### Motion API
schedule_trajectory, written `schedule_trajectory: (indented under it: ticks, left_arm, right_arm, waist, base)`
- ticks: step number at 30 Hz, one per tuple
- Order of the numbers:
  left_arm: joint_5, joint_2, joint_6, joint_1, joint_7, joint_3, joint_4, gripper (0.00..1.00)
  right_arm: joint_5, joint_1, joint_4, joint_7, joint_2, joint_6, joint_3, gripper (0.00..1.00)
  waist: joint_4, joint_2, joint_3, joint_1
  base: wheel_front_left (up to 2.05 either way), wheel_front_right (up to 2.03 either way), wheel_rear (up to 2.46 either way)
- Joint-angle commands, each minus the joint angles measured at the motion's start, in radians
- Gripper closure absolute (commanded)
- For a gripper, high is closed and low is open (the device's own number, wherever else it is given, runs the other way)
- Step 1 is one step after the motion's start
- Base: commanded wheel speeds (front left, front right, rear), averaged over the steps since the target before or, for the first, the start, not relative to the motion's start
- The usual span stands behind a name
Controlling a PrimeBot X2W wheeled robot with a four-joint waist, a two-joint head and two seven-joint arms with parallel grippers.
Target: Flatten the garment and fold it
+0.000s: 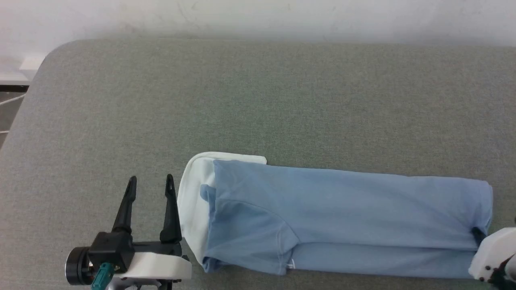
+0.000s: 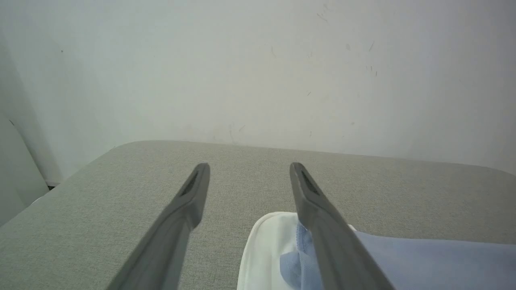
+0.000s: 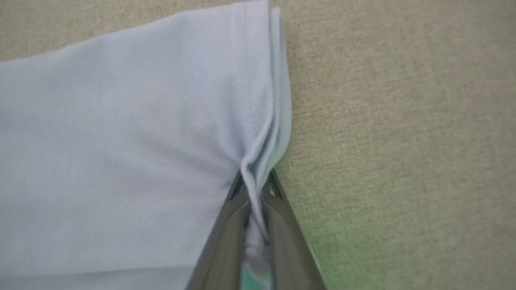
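My right fingers (image 3: pixel 282 229) are pinched tight on the stitched hem of the light blue short-sleeved polo shirt (image 1: pixel 342 209), at its right end. My left fingers (image 1: pixel 171 213) stand wide apart, holding nothing, just beside its white collar (image 1: pixel 193 201). The shirt lies folded in a long strip along the near side of the grey fabric worktop (image 1: pixel 242 100), with a white wall (image 1: pixel 258 16) beyond.
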Motion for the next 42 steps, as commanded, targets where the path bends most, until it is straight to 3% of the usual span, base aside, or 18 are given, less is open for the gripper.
schedule_trajectory:
  ticks: [1,16,21,28,36,42]
  left_arm:
    - [0.009,-0.004,-0.005,-0.013,-0.005,0.004,0.004,0.0]
    - [0.0,-0.014,-0.026,0.017,-0.005,0.006,0.034,0.0]
    - [-0.011,-0.015,-0.025,0.04,-0.005,0.003,0.042,0.0]
    - [-0.026,-0.015,-0.027,0.062,-0.005,-0.008,0.047,0.0]
    - [-0.033,-0.015,-0.031,0.068,-0.005,-0.011,0.048,0.0]
    - [-0.033,-0.015,-0.033,0.066,-0.005,-0.014,0.054,0.0]
  right_arm:
    - [-0.003,-0.011,0.013,-0.002,-0.017,-0.003,-0.008,1.0]
    - [-0.047,-0.023,0.002,0.012,-0.141,-0.003,-0.078,1.0]
    - [-0.014,0.007,-0.113,0.058,-0.134,-0.003,-0.023,1.0]
    - [0.069,0.087,-0.374,0.2,-0.136,-0.003,0.098,1.0]
    - [0.188,0.145,-0.626,0.379,-0.033,-0.003,0.207,1.0]
    - [0.251,0.132,-0.683,0.433,0.1,-0.003,0.272,1.0]
  waist:
    - [-0.002,0.0,-0.004,0.0]
    - [-0.013,0.0,-0.077,0.0]
    - [-0.016,0.0,-0.117,0.0]
    - [0.001,0.0,-0.15,0.0]
    - [0.054,0.0,-0.158,0.0]
    - [0.102,0.0,-0.155,0.0]
  base:
    - [0.0,0.0,0.0]
    - [0.0,0.0,0.0]
    - [0.0,0.0,0.0]
    - [0.0,0.0,0.0]
    - [0.0,0.0,0.0]
    - [0.0,0.0,0.0]
